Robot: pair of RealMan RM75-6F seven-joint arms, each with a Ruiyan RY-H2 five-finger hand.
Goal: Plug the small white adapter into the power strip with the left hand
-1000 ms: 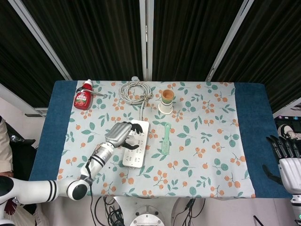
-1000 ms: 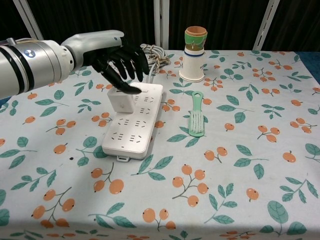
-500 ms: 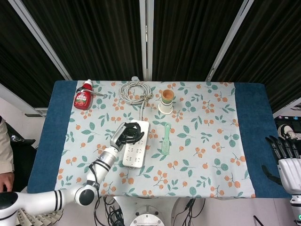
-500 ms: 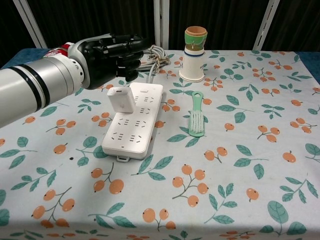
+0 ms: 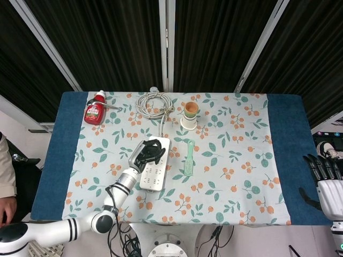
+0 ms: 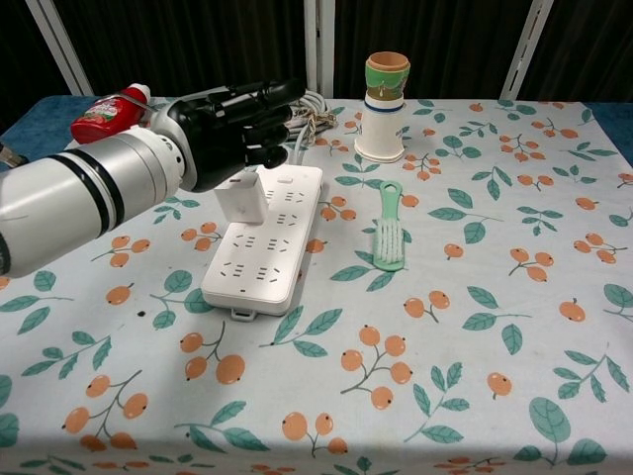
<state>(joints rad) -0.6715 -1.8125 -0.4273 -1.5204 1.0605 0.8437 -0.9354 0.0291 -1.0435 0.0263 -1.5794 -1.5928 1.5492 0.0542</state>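
Observation:
The small white adapter stands upright in a socket near the far left of the white power strip. My left hand hovers right over it with its black fingers curled in, its underside meeting the adapter's top; nothing is gripped. In the head view the left hand covers the far end of the power strip and hides the adapter. My right hand hangs beyond the table's right edge, its fingers straight and apart, holding nothing.
A green brush lies just right of the strip. A stack of cups stands behind it. The strip's coiled cable lies at the back, and a red sauce bottle at the back left.
My left hand took its thumb off the adapter's front, curled its fingers in, and moved over the adapter's top. The adapter stays standing in the strip. The right hand has not moved.

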